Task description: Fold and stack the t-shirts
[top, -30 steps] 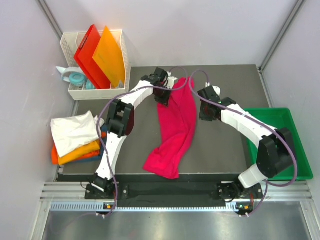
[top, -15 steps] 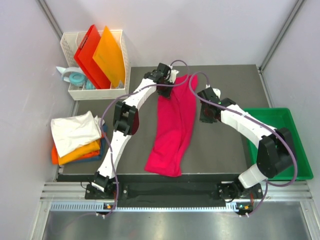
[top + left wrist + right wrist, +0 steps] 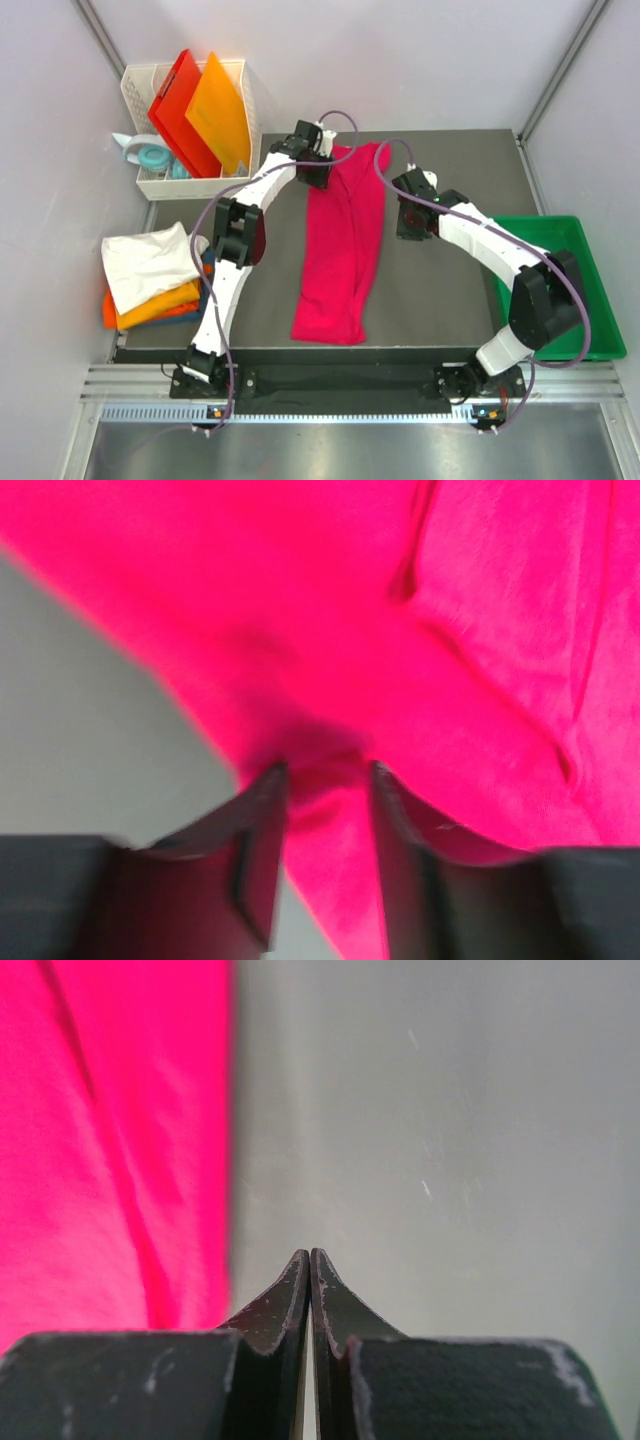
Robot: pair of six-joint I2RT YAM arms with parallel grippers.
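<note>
At the near edge of the dark table [image 3: 450,300] lies the hem of the crimson-pink t-shirt [image 3: 340,250]. It is spread flat as a long narrow strip and runs from that edge up the middle of the table to its far side. Off to the left, on the table, sits a pile of folded shirts: the white t-shirt [image 3: 145,262] is on top and the orange t-shirt [image 3: 165,303] is under it. To the right, a green tray [image 3: 590,250] stands against the table's side, with the right arm's elbow over it.

Farther in, the right gripper [image 3: 310,1255] hangs over bare table just beside the pink shirt's right edge. Its fingers are pressed together with nothing between them.

At the far end, the left gripper [image 3: 325,770] is on the shirt's far-left corner. Its fingers [image 3: 258,825] are spread apart, and a small ridge of pink cloth sits loose in the gap, not pinched.

Beyond it, in the far-left corner, a white basket [image 3: 190,185] holds a red board [image 3: 175,105] and an orange board [image 3: 218,110], both leaning upright
</note>
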